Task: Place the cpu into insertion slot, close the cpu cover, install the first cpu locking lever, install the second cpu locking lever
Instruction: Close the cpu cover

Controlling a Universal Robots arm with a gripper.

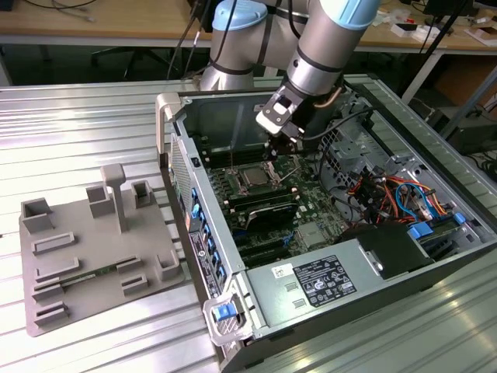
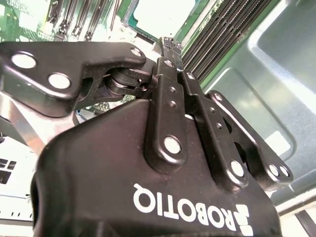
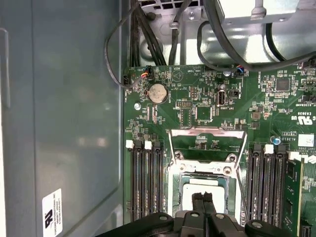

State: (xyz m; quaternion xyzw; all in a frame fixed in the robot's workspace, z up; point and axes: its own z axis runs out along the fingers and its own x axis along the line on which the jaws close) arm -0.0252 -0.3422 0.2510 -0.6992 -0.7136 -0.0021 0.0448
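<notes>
Black hand (image 3: 203, 195) with fingers pressed together hangs directly over the silver chip (image 3: 219, 190) lying in the socket (image 3: 173, 197), whose cover (image 3: 207, 132) stands swung open.

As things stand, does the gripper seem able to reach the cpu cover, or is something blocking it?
Probably yes. The gripper, jaws shut, hangs over the cpu in the insertion slot; the cpu cover lies open just beside, with nothing between them.
</notes>
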